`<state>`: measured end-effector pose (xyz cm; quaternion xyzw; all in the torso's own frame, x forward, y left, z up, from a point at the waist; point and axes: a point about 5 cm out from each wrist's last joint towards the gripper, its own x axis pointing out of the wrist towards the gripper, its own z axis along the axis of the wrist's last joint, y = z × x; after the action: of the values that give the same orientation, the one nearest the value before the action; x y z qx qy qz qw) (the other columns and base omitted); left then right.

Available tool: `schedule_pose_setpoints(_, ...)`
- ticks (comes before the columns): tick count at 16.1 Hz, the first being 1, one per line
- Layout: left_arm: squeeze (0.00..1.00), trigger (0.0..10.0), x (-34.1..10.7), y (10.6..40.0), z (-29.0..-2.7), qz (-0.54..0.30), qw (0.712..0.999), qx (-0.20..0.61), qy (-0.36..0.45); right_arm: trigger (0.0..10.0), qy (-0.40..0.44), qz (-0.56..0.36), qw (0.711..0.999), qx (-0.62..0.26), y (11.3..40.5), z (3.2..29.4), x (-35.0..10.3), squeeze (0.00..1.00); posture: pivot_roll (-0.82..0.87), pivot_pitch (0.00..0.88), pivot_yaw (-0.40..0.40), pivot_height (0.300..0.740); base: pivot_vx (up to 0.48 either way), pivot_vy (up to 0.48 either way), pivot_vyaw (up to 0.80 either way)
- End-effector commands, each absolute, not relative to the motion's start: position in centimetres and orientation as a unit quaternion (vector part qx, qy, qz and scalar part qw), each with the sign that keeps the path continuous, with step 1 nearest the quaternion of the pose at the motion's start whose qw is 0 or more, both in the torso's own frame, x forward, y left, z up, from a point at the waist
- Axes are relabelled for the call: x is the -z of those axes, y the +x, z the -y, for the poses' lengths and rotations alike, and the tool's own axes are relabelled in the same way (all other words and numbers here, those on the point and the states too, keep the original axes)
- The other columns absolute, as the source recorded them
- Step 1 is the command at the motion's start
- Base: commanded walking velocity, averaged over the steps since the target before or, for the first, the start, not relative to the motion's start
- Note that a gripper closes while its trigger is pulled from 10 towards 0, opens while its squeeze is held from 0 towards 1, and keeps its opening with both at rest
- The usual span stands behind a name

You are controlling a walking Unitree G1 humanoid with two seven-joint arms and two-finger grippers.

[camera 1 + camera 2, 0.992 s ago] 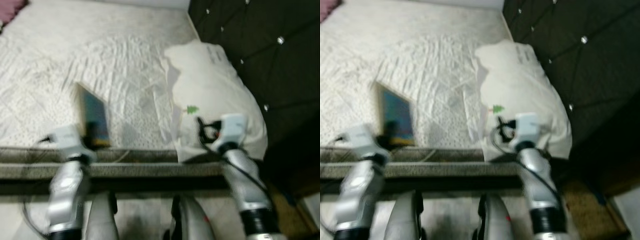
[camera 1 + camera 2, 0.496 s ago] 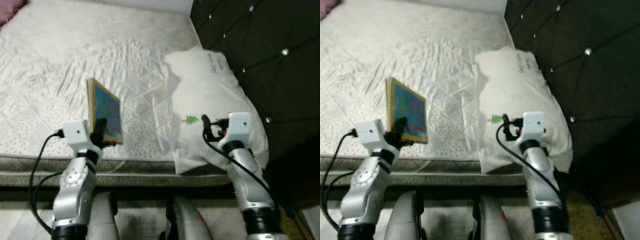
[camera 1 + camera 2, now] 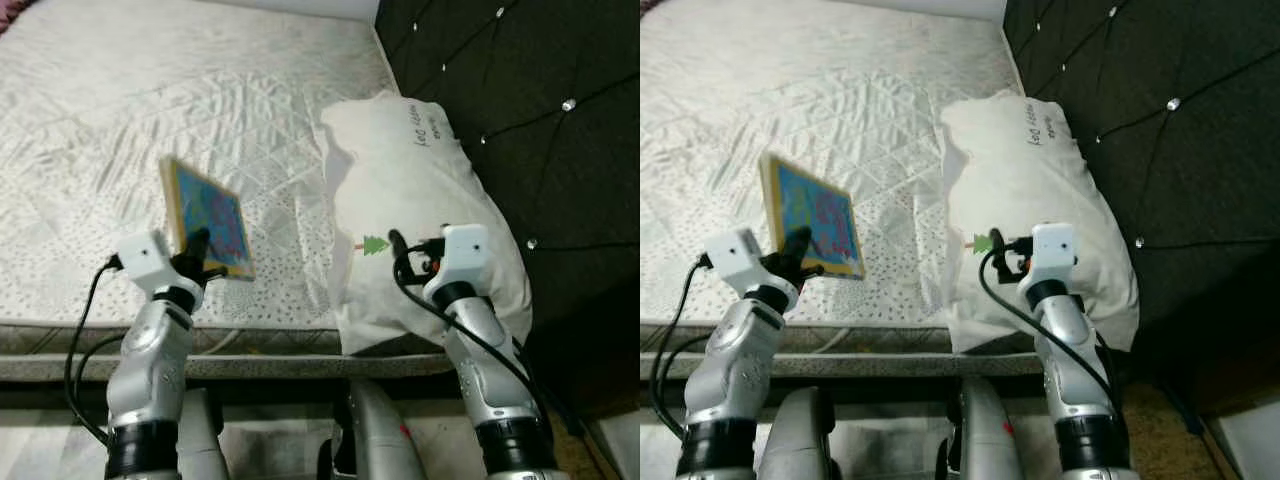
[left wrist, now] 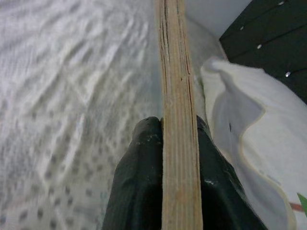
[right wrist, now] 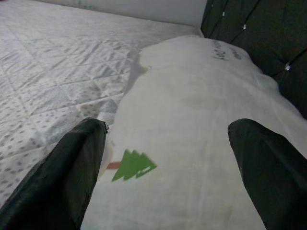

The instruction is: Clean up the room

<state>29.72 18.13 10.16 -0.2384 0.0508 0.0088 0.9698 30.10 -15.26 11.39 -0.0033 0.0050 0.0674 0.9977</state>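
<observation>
The robot stands at the near edge of a bed (image 3: 150, 120) w/ a white quilted cover that has small dots on it.

The left gripper (image 3: 200, 250) is up over the near part of the bed. Its two black fingers (image 4: 139, 187) are squeezed tight on a flat wooden board (image 3: 205, 220), one finger on each side. The board has a light wood edge & a bright blue picture w/ pink and green bits on its face. It stands on edge and tilts a bit, lifted up off the bed cover. In the left wrist view you see the thin wood edge (image 4: 177, 120) going straight out between the fingers.

On the right side of the bed lies a big white pillow (image 3: 420, 200). It has a little green tree (image 3: 377, 243) on it and some dark writing (image 3: 420, 125) near its far end. The pillow's right side is up against a dark padded headboard (image 3: 540, 110) w/ shiny buttons.

The right gripper (image 3: 400, 245) is over the near part of the pillow, just beside the green tree. Its fingers (image 5: 72, 167) are spread wide apart & hold nothing. The pillow shows between them in the right wrist view.

Low down, near the robot, is the bed's dark side rail (image 3: 280, 365).
</observation>
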Motion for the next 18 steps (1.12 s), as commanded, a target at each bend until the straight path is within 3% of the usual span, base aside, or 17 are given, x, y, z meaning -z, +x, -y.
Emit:
schedule_pose_setpoints(1,0.00,10.0,-10.2,30.9,-16.8,-0.061,0.960,0.031,-0.271,10.0,-0.007,0.003,0.998,-0.064,29.8,16.1,-12.0,0.00,-0.07,0.102,-0.130,0.575,0.000,0.000,0.00)
schedule_pose_setpoints(3,0.00,10.0,-9.8,32.0,-16.1,-0.078,0.947,0.036,-0.308,10.0,-0.013,-0.002,0.998,-0.063,29.4,16.9,-11.8,0.00,-0.08,0.108,-0.131,0.556,0.000,0.000,0.00)
schedule_pose_setpoints(8,0.00,10.0,-8.2,33.4,-15.7,-0.113,0.936,0.049,-0.331,10.0,-0.024,-0.018,0.998,-0.064,27.8,18.0,-11.4,0.00,-0.11,0.115,-0.134,0.556,0.000,0.000,0.00)
schedule_pose_setpoints(12,0.00,10.0,-6.7,33.7,-14.4,-0.152,0.922,0.092,-0.345,10.0,-0.024,-0.029,0.995,-0.091,26.6,17.1,-11.1,0.00,-0.12,0.126,-0.136,0.546,0.000,0.000,0.00)
schedule_pose_setpoints(15,0.00,10.0,-6.3,34.2,-14.7,-0.146,0.919,0.073,-0.360,10.0,-0.017,-0.024,0.996,-0.083,26.7,17.4,-11.5,0.00,-0.14,0.125,-0.130,0.516,0.000,0.000,0.00)
schedule_pose_setpoints(18,0.00,10.0,-6.2,34.6,-14.8,-0.146,0.913,0.085,-0.370,10.0,-0.017,-0.027,0.996,-0.080,26.5,17.4,-11.6,0.00,-0.16,0.128,-0.129,0.516,0.000,0.000,0.00)
